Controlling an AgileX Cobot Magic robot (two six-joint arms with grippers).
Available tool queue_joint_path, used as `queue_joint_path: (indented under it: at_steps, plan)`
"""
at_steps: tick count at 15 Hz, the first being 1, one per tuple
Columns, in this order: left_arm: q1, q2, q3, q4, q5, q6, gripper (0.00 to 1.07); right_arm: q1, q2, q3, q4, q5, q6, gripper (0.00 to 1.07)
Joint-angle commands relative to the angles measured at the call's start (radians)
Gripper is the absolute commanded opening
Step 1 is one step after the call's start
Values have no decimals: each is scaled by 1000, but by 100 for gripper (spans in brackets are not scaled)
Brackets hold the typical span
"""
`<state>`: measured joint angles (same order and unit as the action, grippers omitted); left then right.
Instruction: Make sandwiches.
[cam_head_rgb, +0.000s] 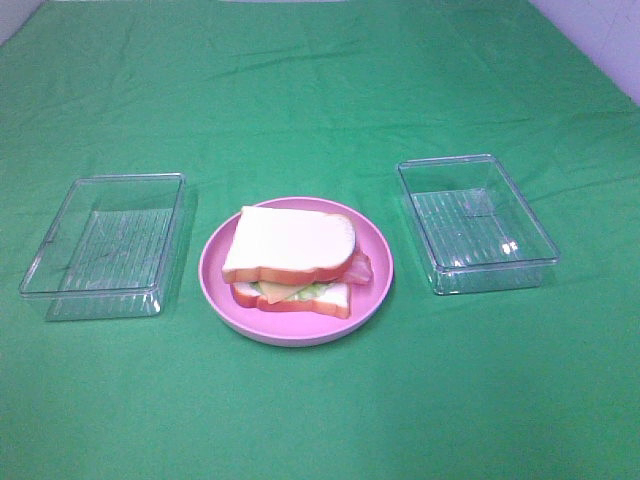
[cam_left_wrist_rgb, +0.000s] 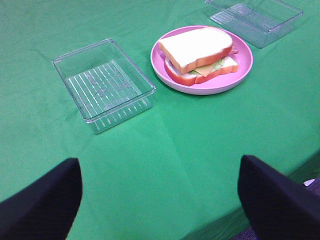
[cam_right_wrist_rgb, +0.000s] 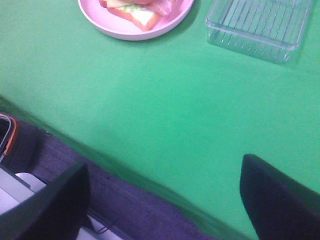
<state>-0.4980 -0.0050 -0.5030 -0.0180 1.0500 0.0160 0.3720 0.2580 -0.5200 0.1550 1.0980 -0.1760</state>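
Observation:
A stacked sandwich (cam_head_rgb: 292, 260) lies on the pink plate (cam_head_rgb: 375, 290) in the middle of the green cloth: white bread with orange-brown crust on top and bottom, with lettuce, yellow cheese and bacon between. The left wrist view shows the sandwich (cam_left_wrist_rgb: 199, 55) too, far from my left gripper (cam_left_wrist_rgb: 160, 200), which stands open over the cloth near the table's front edge. My right gripper (cam_right_wrist_rgb: 162, 200) is open above that edge, with only part of the sandwich (cam_right_wrist_rgb: 140, 10) in its view. Neither arm appears in the exterior view.
Two clear plastic trays stand empty, one tray (cam_head_rgb: 105, 245) left of the plate and one tray (cam_head_rgb: 478, 222) right of it. The green cloth's front edge (cam_right_wrist_rgb: 100, 155) drops to a dark floor with grey equipment (cam_right_wrist_rgb: 15, 185) below.

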Motion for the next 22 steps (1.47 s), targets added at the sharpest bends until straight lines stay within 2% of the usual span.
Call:
queue_joint_path:
  at_steps: [1,10,11,12,13,14,15,17,18,20,22]
  plan:
    - [1,-19,3,-9,-11,-2,80,1,-63,15,-2,-22,-83,77]
    - [1,-19,3,-9,-11,-3,80,1,-63,15,-2,-27,-22,77]
    - [37,-19,3,-9,-11,-4,80,1,-63,15,-2,-27,-22,77]
    - [113,-19,3,-8,-11,-5,80,-2,-63,15,-2,-27,-22,77]
    - [113,-19,3,-8,-11,-5,80,-2,-63,15,-2,-27,-22,77]
    - [159,-19,3,-8,-11,-6,80,-11,-63,15,-2,-27,-22,77]
    - [237,-19,3,-8,-11,-6,80,-66,-63,15,-2,-27,-22,77]
    - [340,-19,3,-8,-11,-6,80,-159,-63,15,-2,-27,-22,77]
    - [418,-19,3,-8,-11,-6,80,-261,-63,15,-2,-27,-22,77]
    - [506,-19,3,-8,-11,-6,80,-335,-63,15,-2,-27,-22,77]
    - [525,-22,3,-8,-11,-6,80,-362,-63,15,-2,-27,-22,77]
